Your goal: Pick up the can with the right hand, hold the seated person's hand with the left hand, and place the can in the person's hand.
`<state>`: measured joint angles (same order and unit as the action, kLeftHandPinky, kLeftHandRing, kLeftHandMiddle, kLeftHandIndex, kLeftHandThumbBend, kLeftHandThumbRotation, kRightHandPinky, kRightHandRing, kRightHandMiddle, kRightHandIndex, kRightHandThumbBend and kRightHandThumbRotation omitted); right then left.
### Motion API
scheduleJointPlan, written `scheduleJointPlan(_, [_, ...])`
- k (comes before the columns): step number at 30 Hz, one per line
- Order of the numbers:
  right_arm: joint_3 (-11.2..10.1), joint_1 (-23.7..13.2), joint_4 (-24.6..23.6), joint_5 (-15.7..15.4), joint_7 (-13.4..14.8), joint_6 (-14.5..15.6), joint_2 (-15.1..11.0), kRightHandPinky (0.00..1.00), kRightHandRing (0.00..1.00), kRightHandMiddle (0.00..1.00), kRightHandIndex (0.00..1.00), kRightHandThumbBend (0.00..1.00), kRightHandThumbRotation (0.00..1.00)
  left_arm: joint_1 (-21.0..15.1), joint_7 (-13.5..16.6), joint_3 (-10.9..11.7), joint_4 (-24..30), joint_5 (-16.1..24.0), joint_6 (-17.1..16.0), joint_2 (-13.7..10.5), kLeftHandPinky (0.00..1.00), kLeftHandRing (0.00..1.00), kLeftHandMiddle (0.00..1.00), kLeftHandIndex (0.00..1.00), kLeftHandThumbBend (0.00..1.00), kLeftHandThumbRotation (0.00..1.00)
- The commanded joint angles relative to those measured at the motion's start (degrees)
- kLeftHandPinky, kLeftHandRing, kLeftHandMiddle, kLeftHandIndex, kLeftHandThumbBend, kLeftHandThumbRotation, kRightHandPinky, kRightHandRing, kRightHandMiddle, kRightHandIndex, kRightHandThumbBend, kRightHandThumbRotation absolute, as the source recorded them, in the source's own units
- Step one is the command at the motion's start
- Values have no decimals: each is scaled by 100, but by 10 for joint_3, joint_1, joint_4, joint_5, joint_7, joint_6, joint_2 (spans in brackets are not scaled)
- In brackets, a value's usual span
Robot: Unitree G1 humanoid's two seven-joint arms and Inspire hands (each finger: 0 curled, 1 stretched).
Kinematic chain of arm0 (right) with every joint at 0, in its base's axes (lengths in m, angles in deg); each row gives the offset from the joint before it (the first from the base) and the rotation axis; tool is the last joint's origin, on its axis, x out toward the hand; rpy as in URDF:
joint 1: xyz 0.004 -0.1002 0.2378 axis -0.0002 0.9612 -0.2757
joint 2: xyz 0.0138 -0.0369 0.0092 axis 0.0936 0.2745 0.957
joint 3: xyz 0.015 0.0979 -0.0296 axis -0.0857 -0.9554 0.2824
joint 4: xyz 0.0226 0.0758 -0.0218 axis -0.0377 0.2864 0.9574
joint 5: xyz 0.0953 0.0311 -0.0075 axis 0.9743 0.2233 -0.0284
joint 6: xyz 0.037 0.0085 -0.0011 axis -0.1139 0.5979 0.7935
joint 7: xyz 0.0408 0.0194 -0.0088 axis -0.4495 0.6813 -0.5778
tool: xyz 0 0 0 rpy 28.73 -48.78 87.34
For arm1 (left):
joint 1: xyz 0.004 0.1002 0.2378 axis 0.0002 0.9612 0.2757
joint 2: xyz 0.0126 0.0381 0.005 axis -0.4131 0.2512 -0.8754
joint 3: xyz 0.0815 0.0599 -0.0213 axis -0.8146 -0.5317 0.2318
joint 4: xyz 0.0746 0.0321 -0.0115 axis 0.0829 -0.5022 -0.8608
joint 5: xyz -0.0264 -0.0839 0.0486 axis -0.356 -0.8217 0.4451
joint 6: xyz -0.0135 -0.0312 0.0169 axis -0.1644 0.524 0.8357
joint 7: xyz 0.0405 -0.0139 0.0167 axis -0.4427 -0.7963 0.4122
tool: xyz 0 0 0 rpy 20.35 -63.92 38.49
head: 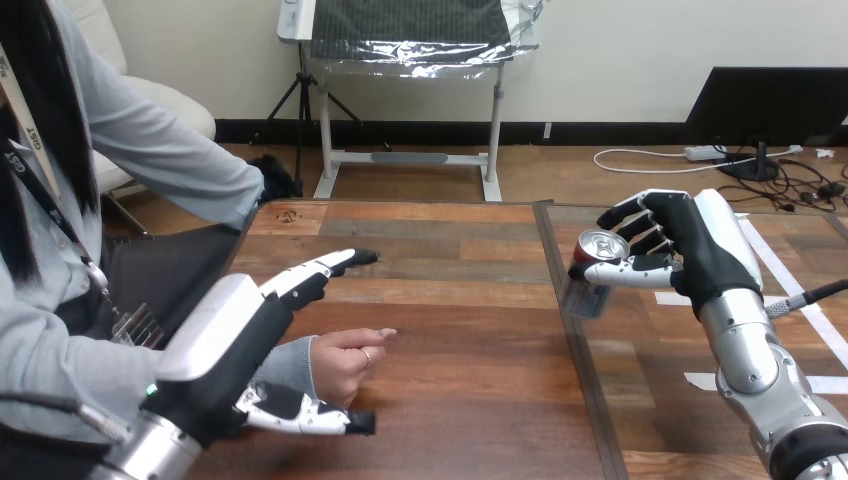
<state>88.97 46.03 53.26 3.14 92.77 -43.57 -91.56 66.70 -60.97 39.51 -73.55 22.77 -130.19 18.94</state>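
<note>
Gripping a red and silver aluminium drink can [598, 250], the robot's right hand [690, 245] hung above the right part of the brown wooden plank table [460, 310]. Its fingers and thumb were curled round the can's upper body. The can was clear of the tabletop, its long axis near upright and its top tipped a little toward the near side. The person's hand [347, 360] rested on the table well to the left of the can and nearer, fingers loosely bent and pointing right. The robot's left hand [225, 340] was the nearer one to it, set over the wrist with straight fingers along the far side and the thumb along the near side, not closed round it. The handover would likely call for carrying the can left and near, toward that hand.
</note>
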Motion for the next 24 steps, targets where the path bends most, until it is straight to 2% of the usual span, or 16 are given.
scheduleJointPlan(1, [-16,-31,-35,17,0,-18,3,41,44,50,56,75,0,-61,7,-4,13,5,18,-24,73,83,84,82,100,14])
scheduleJointPlan(4, [-17,-31,-35,18,1,-22,3,41,44,50,55,75,0,-69,7,-9,10,19,26,-37,72,82,83,81,100,14])
scheduleJointPlan(10, [-17,-32,-37,24,-2,-22,5,41,44,50,55,76,0,-89,20,-15,-21,29,14,-51,69,78,79,77,100,12])
scheduleJointPlan(19, [-10,-32,-37,19,-3,-30,1,42,45,50,54,76,0,-115,19,-30,-51,46,30,-72,68,76,77,75,100,14])
scheduleJointPlan(24, [-14,-31,-38,23,-7,-33,2,41,45,50,54,75,0,-129,20,-41,-72,51,34,-83,68,76,77,75,100,13])
